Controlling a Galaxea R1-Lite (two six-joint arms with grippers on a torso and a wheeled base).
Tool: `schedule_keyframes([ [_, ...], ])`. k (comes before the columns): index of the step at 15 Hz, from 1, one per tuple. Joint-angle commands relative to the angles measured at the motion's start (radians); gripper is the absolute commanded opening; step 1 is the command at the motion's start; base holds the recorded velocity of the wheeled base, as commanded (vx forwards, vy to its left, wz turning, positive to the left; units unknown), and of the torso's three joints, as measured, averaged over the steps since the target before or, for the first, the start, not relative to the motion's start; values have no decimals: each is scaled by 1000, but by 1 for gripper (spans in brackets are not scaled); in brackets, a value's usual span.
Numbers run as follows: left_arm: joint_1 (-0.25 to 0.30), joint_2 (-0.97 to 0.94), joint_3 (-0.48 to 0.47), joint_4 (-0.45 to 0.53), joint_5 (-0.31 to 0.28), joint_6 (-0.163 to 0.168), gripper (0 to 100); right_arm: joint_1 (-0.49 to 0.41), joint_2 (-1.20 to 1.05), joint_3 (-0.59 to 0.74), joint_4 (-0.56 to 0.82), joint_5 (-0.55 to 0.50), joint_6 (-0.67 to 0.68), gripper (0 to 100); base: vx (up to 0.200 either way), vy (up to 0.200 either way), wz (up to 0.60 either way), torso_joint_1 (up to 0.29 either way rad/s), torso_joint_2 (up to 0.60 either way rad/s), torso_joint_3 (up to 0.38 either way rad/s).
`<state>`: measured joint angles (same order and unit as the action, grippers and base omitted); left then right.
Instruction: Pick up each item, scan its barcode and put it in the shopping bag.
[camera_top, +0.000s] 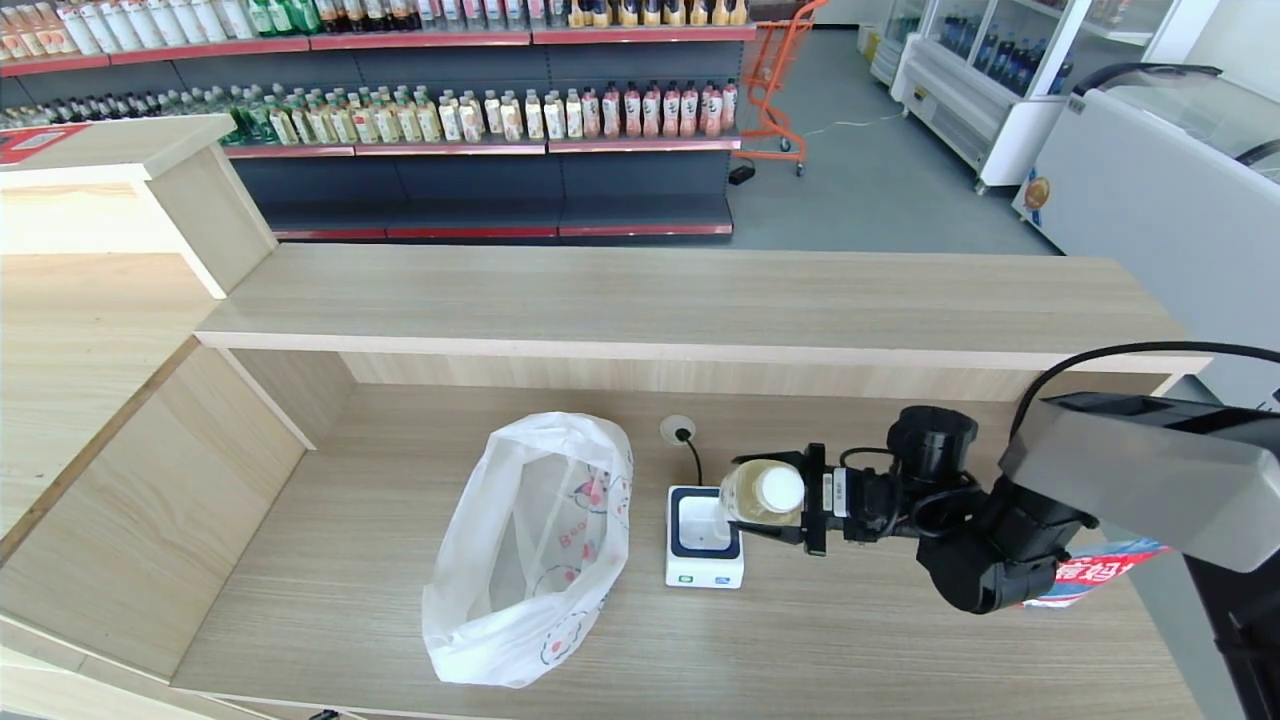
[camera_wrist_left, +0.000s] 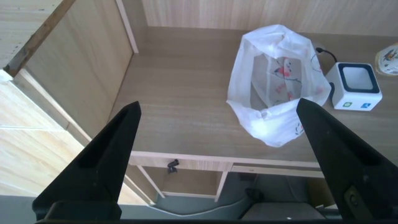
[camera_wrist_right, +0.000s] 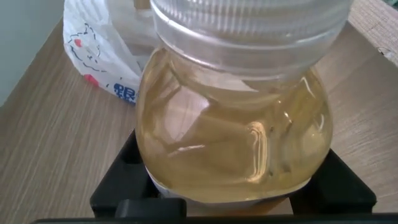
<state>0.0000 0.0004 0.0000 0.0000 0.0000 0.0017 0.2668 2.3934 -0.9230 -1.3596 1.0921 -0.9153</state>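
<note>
At the far left, the left gripper (camera_wrist_left: 219, 104) hung over the counter's (camera_top: 850, 640) near edge with its fingers spread wide and nothing between them. Right of it the bag (camera_top: 530, 550) slumped on the counter, its mouth open towards the robot. It was thin, soft plastic that would probably fold or shift if anything brushed its rim.

Just beside the bag stood the scanner (camera_top: 704, 537), white with a dark window, its cable running to a socket behind it.

The bottle (camera_top: 762, 492) was held just over the scanner's right edge, white cap uppermost in the head view, with pale yellow liquid filling most of the clear body. The right gripper (camera_top: 795, 497) had closed on it from the right, pinching it near the upper body. I judged it moderately heavy for its size, stiff at the shoulder and neck but smooth and round. It could twist or slide in the jaws, so a firm hold just below the cap looked safest.

Furthest right, a red and blue packet (camera_top: 1100, 572) lay on the counter, half hidden by the arm. It was likely another item.
</note>
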Motion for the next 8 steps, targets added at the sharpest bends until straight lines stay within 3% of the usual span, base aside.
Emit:
schedule_keyframes([
  [1, 0, 0, 0, 0, 0, 0, 100, 25, 55, -37, -24, -5, 1, 0, 0, 0, 0, 0, 0, 0],
  [8, 0, 0, 0, 0, 0, 0, 100, 38, 179, -148, -128, 41, 0, 0, 0, 0, 0, 0, 0, 0],
])
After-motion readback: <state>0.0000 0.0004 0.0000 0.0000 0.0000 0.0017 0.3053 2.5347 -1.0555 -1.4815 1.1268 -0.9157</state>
